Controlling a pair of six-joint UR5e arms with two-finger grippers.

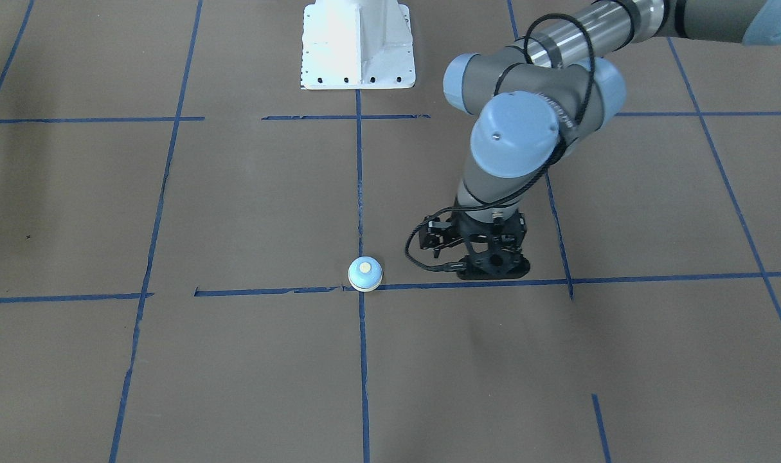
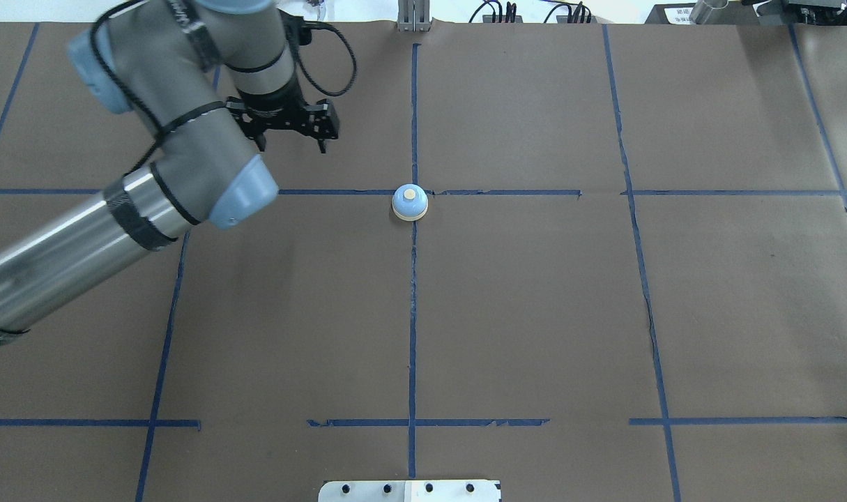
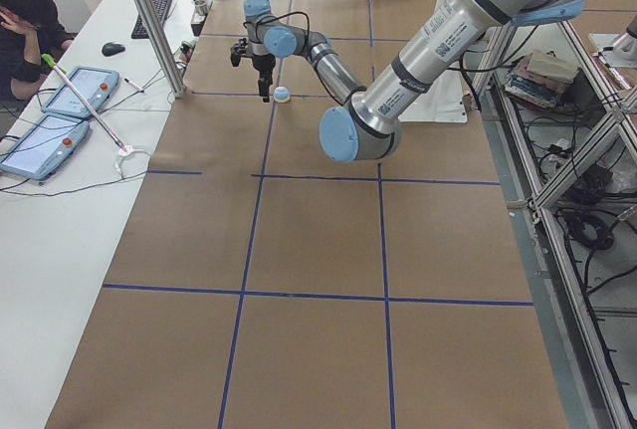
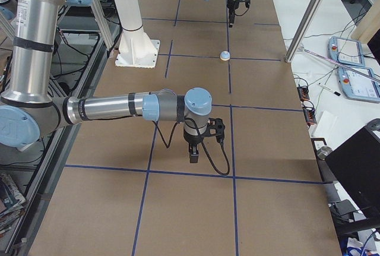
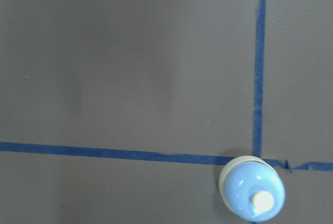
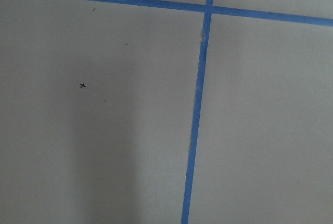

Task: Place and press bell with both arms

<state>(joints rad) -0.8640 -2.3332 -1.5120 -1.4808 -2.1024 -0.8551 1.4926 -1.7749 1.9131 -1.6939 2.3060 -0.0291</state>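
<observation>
The bell (image 1: 365, 274) is a small light-blue dome with a cream base and button. It stands alone on a blue tape crossing, and shows in the overhead view (image 2: 410, 203) and the left wrist view (image 5: 252, 195). My left gripper (image 2: 292, 145) points down at the table, to the left of the bell and a little beyond it. It is apart from the bell, and its fingers look spread and empty (image 1: 493, 267). My right gripper (image 4: 193, 154) shows only in the exterior right view, well above the table far from the bell (image 4: 224, 56). It is open.
Brown paper with a blue tape grid (image 2: 413, 314) covers the table. The white bolted pedestal (image 1: 358, 45) stands at the robot's edge. A side table holds tablets (image 3: 80, 91), with a seated person (image 3: 25, 21) beside it. A metal post (image 3: 149, 21) stands near the far edge.
</observation>
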